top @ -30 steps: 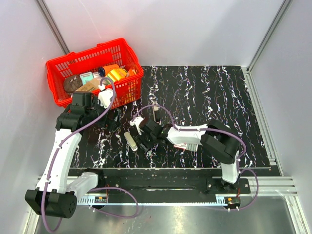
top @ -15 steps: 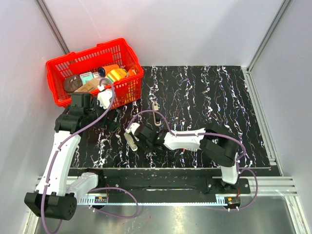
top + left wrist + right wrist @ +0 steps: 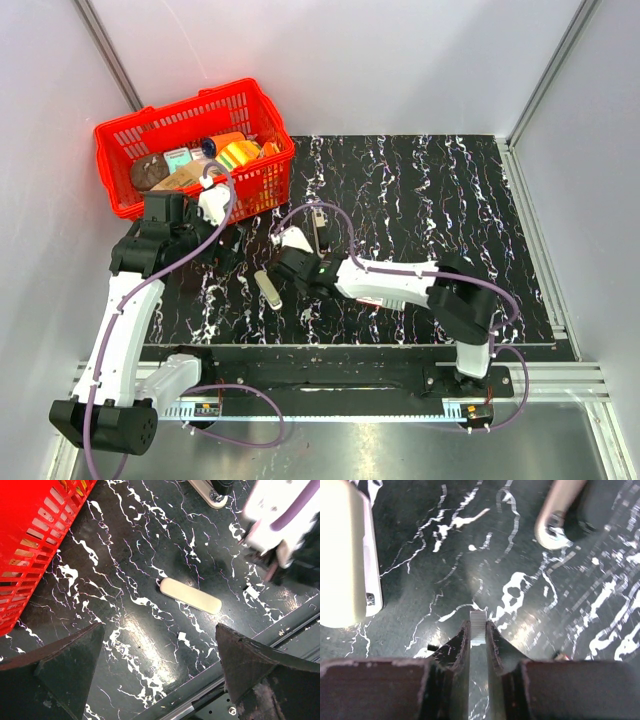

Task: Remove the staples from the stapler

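A short silver strip of staples (image 3: 478,615) stands on the black marbled mat, and my right gripper (image 3: 478,624) is shut on it, one finger on each side. Two staplers lie on the mat. The cream one lies to the left of the jaws and shows in the top view too. The black one, on a pale base, lies ahead to the right; the same stapler (image 3: 320,229) sits mid-mat. My right gripper (image 3: 293,264) is low between them. My left gripper (image 3: 160,672) hangs open above the mat, short of the cream stapler (image 3: 190,595).
A red basket (image 3: 120,135) full of mixed items stands at the back left, its wall (image 3: 30,555) close beside the left gripper. Small white scraps (image 3: 182,636) dot the mat. The mat's near edge and a metal rail (image 3: 200,702) lie just below the left fingers.
The right jaws have narrowed onto the staple strip, and the right wrist has shifted slightly along the mat. The left arm has stayed put.
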Motion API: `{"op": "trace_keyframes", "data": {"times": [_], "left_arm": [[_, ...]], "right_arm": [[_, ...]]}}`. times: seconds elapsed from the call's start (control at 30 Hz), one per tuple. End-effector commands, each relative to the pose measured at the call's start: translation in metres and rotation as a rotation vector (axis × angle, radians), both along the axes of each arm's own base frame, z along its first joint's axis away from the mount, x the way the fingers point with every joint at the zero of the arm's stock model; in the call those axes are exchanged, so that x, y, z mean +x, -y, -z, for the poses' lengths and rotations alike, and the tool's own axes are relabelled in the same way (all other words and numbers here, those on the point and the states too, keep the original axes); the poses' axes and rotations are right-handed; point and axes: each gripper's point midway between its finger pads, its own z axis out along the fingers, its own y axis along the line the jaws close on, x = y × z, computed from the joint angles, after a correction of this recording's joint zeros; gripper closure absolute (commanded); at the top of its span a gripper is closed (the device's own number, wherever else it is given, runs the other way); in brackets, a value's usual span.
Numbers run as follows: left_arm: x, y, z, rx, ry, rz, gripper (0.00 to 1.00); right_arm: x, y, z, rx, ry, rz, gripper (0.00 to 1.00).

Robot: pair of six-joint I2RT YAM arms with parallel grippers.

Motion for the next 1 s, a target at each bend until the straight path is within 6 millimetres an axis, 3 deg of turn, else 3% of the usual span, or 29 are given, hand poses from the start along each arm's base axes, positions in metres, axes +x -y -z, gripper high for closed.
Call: {"op": "trace_keyframes", "data": {"times": [0.0,0.1,0.23,0.5,0.97], "left_arm": [[0.006,-0.004,-0.019,0.013,0.079,-0.006,0.01],[0.005,-0.005,-0.019,0.023,0.079,-0.006,0.01],[0.005,-0.006,-0.018,0.029,0.08,-0.004,0.01],[0.004,-0.004,-0.019,0.015,0.076,0.001,0.01],[0.005,-0.003,-0.011,0.013,0.054,0.007,0.01]], "right_arm": [[0.003,0.028,-0.06,0.146,0.061,0.291,1.0],[-0.004,0.051,-0.075,0.239,0.044,0.494,1.0],[-0.017,0.088,-0.074,0.257,0.015,0.726,1.0],[-0.036,0.145,-0.035,0.221,-0.114,0.969,1.0],[-0.034,0.183,-0.008,0.234,-0.134,1.057,1.0]]}}
